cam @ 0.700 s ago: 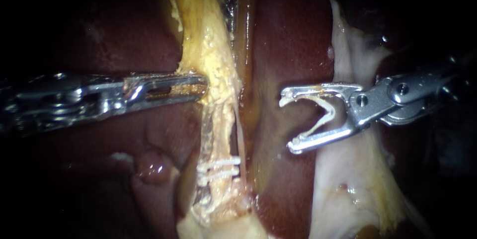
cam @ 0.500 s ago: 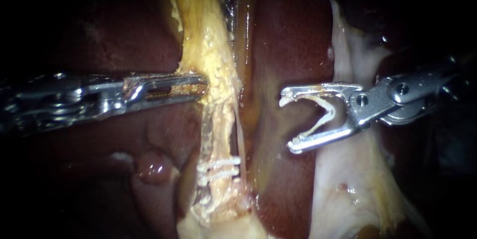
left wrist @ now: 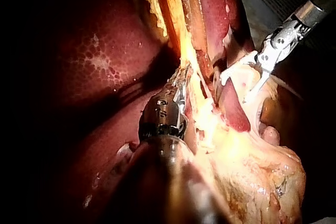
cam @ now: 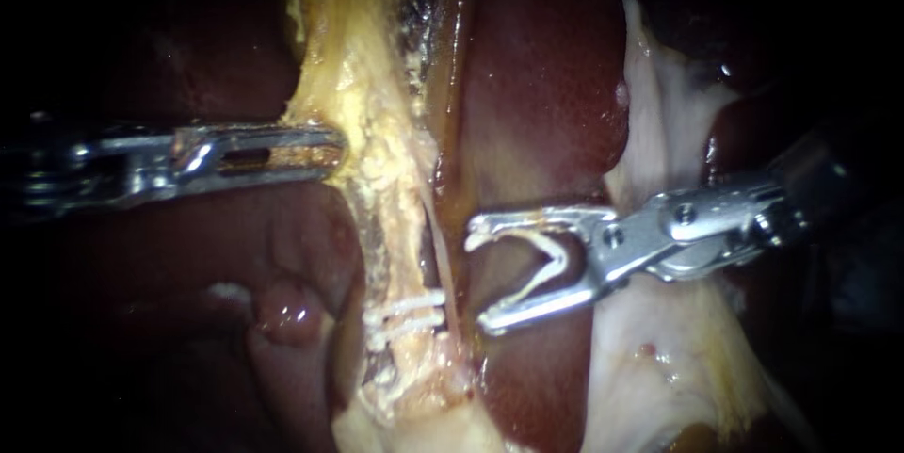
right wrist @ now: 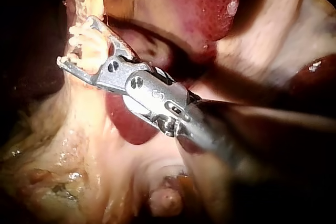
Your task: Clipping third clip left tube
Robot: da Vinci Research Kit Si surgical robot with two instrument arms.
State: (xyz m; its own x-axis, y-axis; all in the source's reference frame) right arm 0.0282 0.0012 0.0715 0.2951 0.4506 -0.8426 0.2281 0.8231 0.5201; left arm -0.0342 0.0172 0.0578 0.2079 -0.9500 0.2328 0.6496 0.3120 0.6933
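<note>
Endoscope view: the left instrument comes in level, its pincer clenched on the edge of the yellow, fatty left tube, which runs down between dark red lobes of liver. Lower on that tube sit two clips, side by side across it. The right instrument lies over the liver, its pincer spread wide and grasping a white clip, open in a V. Its tips stand just beside the left tube, slightly above the two clips, not around it. Left wrist view: the left instrument is buried in yellow tissue, the right instrument beside it.
</note>
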